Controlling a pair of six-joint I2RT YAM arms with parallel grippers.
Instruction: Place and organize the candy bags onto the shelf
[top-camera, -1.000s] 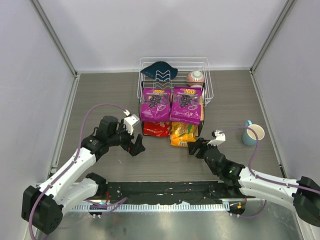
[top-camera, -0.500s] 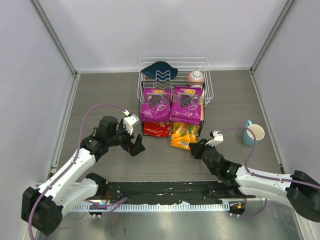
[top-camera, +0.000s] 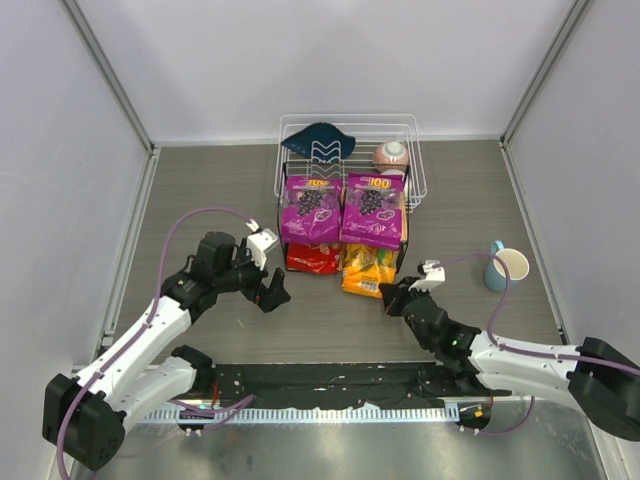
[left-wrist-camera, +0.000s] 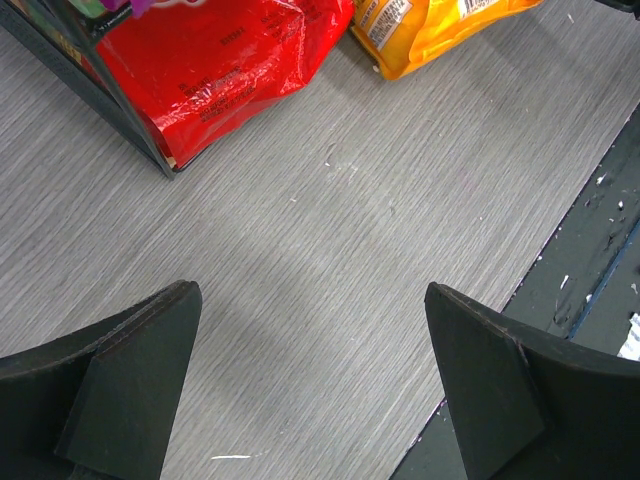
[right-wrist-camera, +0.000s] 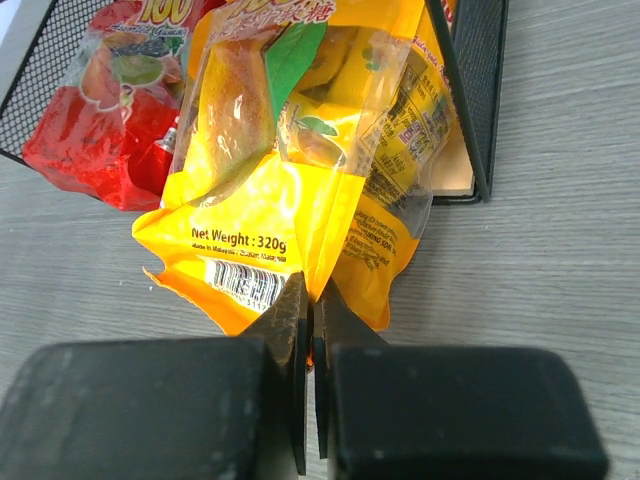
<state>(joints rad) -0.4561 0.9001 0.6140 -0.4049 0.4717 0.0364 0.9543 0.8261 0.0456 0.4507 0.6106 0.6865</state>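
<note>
Two purple candy bags (top-camera: 311, 209) (top-camera: 373, 211) lie side by side on the top board of the shelf (top-camera: 404, 222). A red bag (top-camera: 313, 259) (left-wrist-camera: 215, 65) (right-wrist-camera: 100, 130) sits on the lower tier at the left. The orange-yellow bag (top-camera: 367, 270) (right-wrist-camera: 290, 170) lies half out of the lower tier at the right, its near end on the table. My right gripper (top-camera: 391, 296) (right-wrist-camera: 315, 300) is shut on that bag's bottom seam fold. My left gripper (top-camera: 272, 293) (left-wrist-camera: 310, 310) hovers open over bare table, just left of the red bag.
A white wire basket (top-camera: 405, 130) behind the shelf holds a dark blue cloth (top-camera: 318, 139) and a pink bowl (top-camera: 390, 155). A light blue mug (top-camera: 503, 266) stands on the table at the right. A black strip (top-camera: 330, 385) runs along the near edge.
My right gripper has closed from open onto the orange-yellow bag's bottom fold and edged slightly forward. The left arm has stayed where it was.
</note>
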